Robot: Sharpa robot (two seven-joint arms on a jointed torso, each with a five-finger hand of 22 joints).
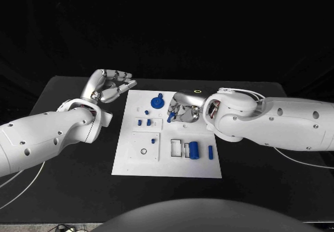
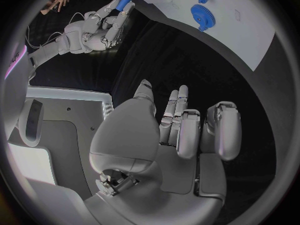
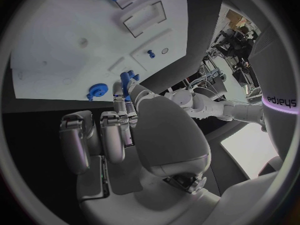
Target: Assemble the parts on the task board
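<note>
Blue peg pinched in right robot hand.

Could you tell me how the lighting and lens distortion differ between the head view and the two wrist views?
Head view: even light, the board bright against the black table, edges straight. Left wrist view: fisheye circle, the board's edge bends; the left hand looms large. Right wrist view: same bending, the board brightly lit, the right hand holding a blue part.
</note>
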